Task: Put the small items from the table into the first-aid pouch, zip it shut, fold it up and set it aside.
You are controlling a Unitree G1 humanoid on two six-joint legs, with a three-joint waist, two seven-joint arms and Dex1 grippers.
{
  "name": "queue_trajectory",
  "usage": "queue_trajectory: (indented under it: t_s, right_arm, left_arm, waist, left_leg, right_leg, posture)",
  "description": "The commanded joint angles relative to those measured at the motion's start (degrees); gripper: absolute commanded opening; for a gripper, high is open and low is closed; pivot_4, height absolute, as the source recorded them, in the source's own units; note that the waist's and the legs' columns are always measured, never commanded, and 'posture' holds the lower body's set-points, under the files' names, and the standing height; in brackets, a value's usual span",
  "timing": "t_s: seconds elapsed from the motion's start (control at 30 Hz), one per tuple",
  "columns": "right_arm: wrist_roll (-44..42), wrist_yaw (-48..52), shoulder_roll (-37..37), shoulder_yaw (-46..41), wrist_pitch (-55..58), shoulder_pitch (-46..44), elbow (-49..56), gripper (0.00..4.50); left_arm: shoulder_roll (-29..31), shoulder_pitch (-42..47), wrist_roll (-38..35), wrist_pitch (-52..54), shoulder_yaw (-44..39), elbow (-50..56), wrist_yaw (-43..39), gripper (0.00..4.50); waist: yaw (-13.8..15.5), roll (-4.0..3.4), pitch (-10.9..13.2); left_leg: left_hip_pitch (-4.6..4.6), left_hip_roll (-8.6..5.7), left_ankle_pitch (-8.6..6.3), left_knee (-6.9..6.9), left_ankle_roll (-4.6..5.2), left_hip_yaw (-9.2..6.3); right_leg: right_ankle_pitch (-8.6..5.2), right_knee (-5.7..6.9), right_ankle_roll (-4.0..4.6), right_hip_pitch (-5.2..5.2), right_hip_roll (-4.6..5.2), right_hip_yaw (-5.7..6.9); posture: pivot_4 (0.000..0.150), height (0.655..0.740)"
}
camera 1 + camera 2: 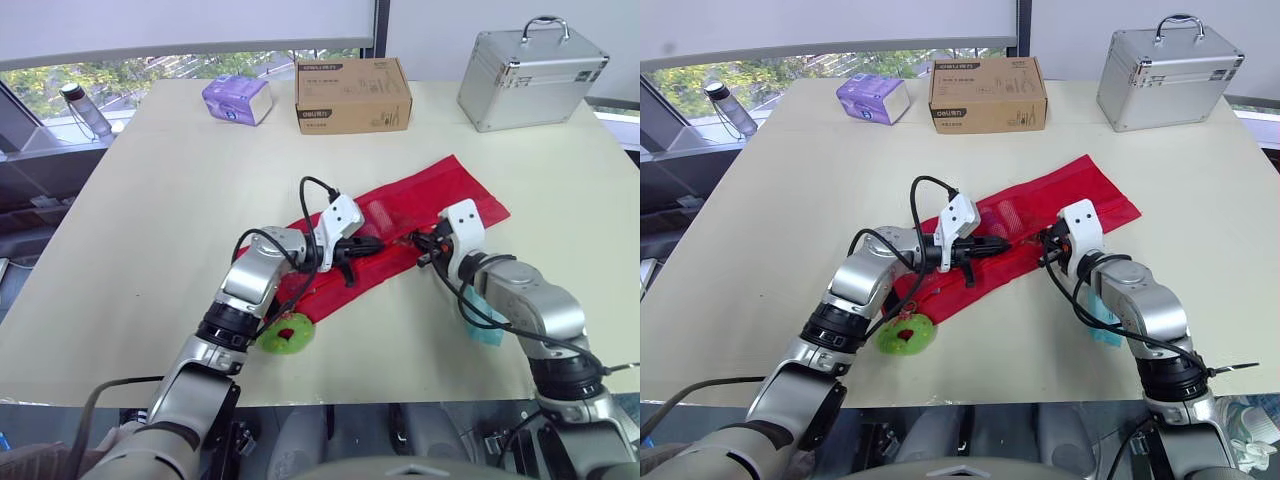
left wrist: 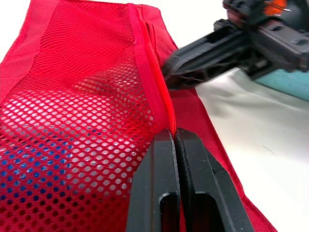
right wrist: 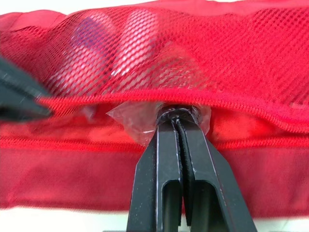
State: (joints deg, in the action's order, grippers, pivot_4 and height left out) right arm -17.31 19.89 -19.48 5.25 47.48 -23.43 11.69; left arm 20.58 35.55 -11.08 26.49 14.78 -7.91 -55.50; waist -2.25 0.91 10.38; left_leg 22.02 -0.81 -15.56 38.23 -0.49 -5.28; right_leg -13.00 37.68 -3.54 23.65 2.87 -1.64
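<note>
Room: bright spot by a window (image 1: 150,70) with greenery outside; a bottle (image 1: 85,108) stands on the sill past the table's far left corner.
Table: pale cream top (image 1: 150,200), smooth-looking. A purple tissue pack (image 1: 237,98), a cardboard box (image 1: 352,95) and an aluminium case (image 1: 530,75) line the far edge, well apart from the work.
Pouch: the red mesh pouch (image 1: 440,195) lies flat and slantwise mid-table, between the two arms. Bluish and white shapes show through the mesh, so some items look to be inside.
Left gripper (image 2: 173,140): fingers pressed together, pinching the pouch's zip edge (image 2: 149,72).
Right gripper (image 3: 176,118): fingers together, tips nosed into the pouch mouth amid a crinkled clear wrapper (image 3: 130,121). I cannot tell whether they grip the wrapper or a zip slider.
Loose items: a green item (image 1: 285,335) sits near the front edge beside the left forearm, and a teal packet (image 1: 485,325) lies partly under the right forearm. Both are outside the pouch.
Stage: filling unfinished, I'd judge, with the zip not run.
Risk, wrapper: left at the mouth, it could jam in the teeth once the zip is drawn.
Risk, grip: the left pinch holds only thin tape; if it slips, the pouch would slide on that top.
Risk, strays: a forearm sweep could knock the green item off the front edge.
</note>
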Motion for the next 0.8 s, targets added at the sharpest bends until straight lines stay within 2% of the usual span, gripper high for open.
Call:
queue_trajectory:
  t_s: [0.03, 0.4, 0.57, 0.63, 0.67, 0.7, 0.8]
  right_arm:
    - [1.17, 1.13, 0.51, 0.5, -3.45, -1.94, -1.61, 0.1]
    - [3.35, 3.89, 4.17, 1.54, -11.0, -5.13, -10.85, 0.1]
    - [1.38, 8.15, 0.99, -1.22, -12.34, -1.88, -6.32, 0.1]
    - [-1.92, 12.49, -3.34, -4.97, -12.28, 2.17, -0.02, 0.63]
    - [-4.23, 16.25, -6.63, -7.91, -13.51, 5.28, 4.21, 0.7]
    - [-6.9, 19.16, -9.46, -11.09, -13.7, 8.03, 7.78, 1.43]
    - [-14.25, 27.67, -17.71, -20.49, -13.64, 15.78, 15.69, 2.6]
  left_arm:
    - [0.05, -0.12, 0.0, -1.33, 0.71, 2.17, -0.81, 0.0]
    - [0.0, 0.14, 0.39, -2.15, 0.9, 1.3, -0.96, 0.0]
    - [0.14, 0.38, 0.54, -2.58, 0.94, 0.76, -1.26, 0.0]
    - [0.71, 0.7, 0.5, -3.32, 1.08, 0.27, -2.49, 0.0]
    - [1.25, 0.94, 0.31, -4.02, 1.21, -0.02, -3.91, 0.0]
    - [1.82, 1.2, -0.06, -4.81, 1.34, -0.25, -5.7, 0.0]
    - [4.94, 1.91, -1.81, -8.18, 1.4, -0.83, -13.71, 0.0]
  waist:
    - [0.0, 0.0, 0.0]
    - [-0.03, 0.0, 0.0]
    - [0.08, -0.01, 0.01]
    - [0.38, -0.03, 0.02]
    - [1.12, -0.12, 0.07]
    - [1.11, -0.11, 0.07]
    - [1.23, -0.14, 0.09]
  left_leg:
    - [0.0, 0.0, 0.0, 0.0, 0.0, 0.0]
    - [0.0, 0.0, 0.0, -0.01, 0.0, 0.0]
    - [0.0, 0.0, 0.0, -0.01, 0.0, 0.0]
    - [0.03, -0.01, 0.0, 0.0, 0.0, -0.03]
    - [0.06, -0.03, 0.0, 0.0, 0.0, -0.04]
    - [0.14, -0.09, 0.0, 0.01, 0.01, -0.09]
    - [0.12, -0.09, -0.01, 0.04, 0.01, 0.0]
  right_leg:
    - [0.0, 0.0, 0.0, 0.0, 0.0, 0.0]
    - [0.0, 0.0, 0.0, 0.0, 0.0, 0.0]
    - [0.0, 0.0, 0.0, 0.0, 0.0, 0.0]
    - [0.0, -0.03, 0.0, 0.0, 0.01, 0.02]
    - [0.0, -0.05, 0.0, 0.0, 0.03, 0.03]
    - [-0.01, -0.15, -0.02, 0.0, 0.08, 0.09]
    - [-0.01, -0.12, -0.03, -0.01, 0.09, 0.03]
  posture:
    - [0.15, 0.74]
    - [0.15, 0.74]
    - [0.15, 0.74]
    - [0.15, 0.74]
    - [0.15, 0.74]
    - [0.15, 0.74]
    - [0.15, 0.74]
